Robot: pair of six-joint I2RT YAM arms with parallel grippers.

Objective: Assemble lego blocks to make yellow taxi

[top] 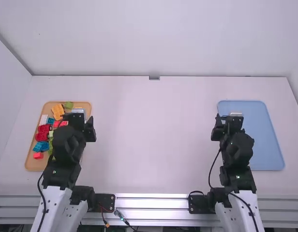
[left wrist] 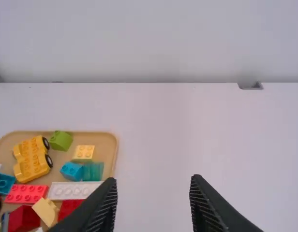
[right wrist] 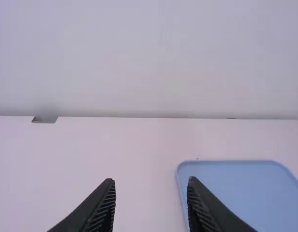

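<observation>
At the left of the white table (top: 149,145), a tan tray (top: 30,162) holds a mixed heap of building blocks. Along its left side, in the high view, are a white block (top: 44,119), red pieces (top: 41,137), blue blocks (top: 41,146) and, at the near end, a small red block (top: 38,155). Near the far end lies a yellow wheeled piece (left wrist: 28,159) with black wheels showing, and just beside it a green block (left wrist: 60,140) and a small yellow block (left wrist: 83,153). The left wrist view also shows a blue block (left wrist: 71,171) beside a clear teal block (left wrist: 93,172), then a long white block (left wrist: 74,191) next to a red studded block (left wrist: 26,194), with a pale yellow block (left wrist: 46,211) leaning among red ones. The left gripper (top: 77,119) is by the tray's right side in the high view, fingers spread well apart with nothing between them. Between the two arms is bare table, with a small grey notch (top: 154,78) at its far edge and a metal rail (top: 151,202) along the near edge. Farther right, the right gripper (top: 230,119) is at the left edge of a pale blue tray (top: 260,140) in the high view, its fingers also wide apart and holding nothing. The blue tray has rounded corners and a low rim; its visible floor is bare.
</observation>
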